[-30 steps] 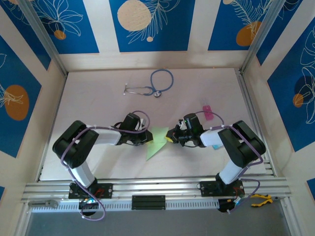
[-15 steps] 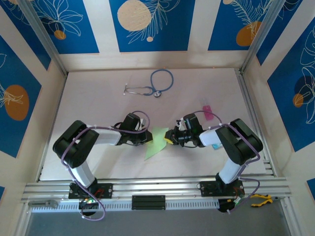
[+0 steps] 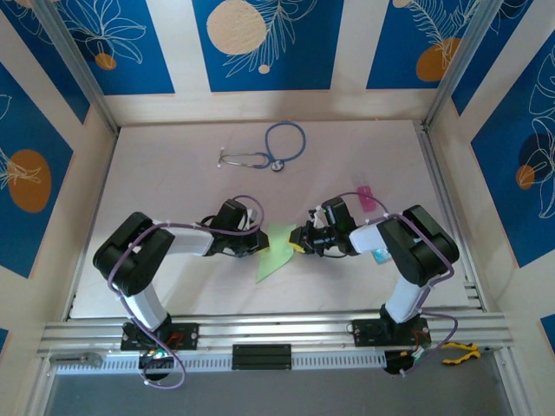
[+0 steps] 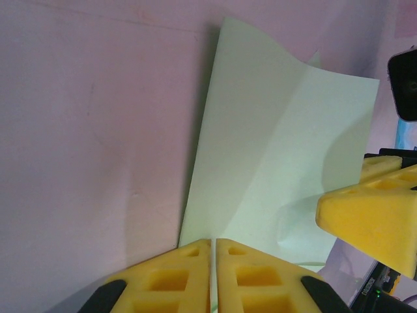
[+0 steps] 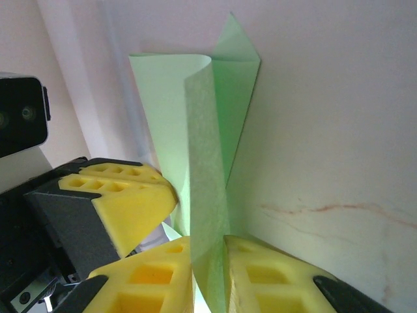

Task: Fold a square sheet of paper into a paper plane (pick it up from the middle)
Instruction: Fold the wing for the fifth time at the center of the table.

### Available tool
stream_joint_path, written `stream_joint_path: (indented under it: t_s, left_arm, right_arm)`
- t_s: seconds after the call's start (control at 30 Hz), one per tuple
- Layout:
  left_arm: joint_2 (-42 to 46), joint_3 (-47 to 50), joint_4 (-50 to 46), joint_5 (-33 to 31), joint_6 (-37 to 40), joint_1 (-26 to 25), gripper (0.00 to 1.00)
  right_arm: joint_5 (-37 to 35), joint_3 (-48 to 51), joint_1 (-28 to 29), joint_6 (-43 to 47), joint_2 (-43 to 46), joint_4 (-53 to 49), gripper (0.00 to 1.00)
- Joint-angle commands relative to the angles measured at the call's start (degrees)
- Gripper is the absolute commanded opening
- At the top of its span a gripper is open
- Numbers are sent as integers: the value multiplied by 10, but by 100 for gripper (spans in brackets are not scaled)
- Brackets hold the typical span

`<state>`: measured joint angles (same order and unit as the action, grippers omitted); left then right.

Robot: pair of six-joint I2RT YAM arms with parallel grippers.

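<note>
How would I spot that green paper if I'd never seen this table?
On the table, look at the middle of the near half. The left gripper pinches a pale green sheet of paper, partly folded: the one green thing, unlike the blue stethoscope farther back.

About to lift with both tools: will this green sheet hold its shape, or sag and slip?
Likely floppy: the green sheet curls and bows between the left tool and the right tool. It looks thin, so it is probably very light. It may crease or tear if the tools pull apart once both pinch its edges.
</note>
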<state>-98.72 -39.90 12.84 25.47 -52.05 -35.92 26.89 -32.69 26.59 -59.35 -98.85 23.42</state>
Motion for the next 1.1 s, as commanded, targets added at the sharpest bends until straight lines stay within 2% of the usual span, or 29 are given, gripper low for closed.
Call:
stream_joint_path:
  t_s: [0.0, 0.6, 0.83, 0.9, 1.07]
  left_arm:
    - [-6, 6, -5, -4, 1, -3, 12]
    - [-5, 10, 23, 6, -16, 2, 11]
    - [5, 11, 32, 13, -16, 5, 12]
    - [17, 15, 43, 15, -17, 7, 14]
    - [71, 15, 28, -6, 13, 7, 28]
  right_arm:
    - [-16, -11, -4, 37, 21, -61, 19]
    - [2, -44, -5, 55, -9, -85, 20]
    - [14, -47, -7, 57, -14, -87, 11]
    - [12, -46, -7, 49, -11, -83, 9]
    - [8, -32, -11, -4, 17, -61, 6]
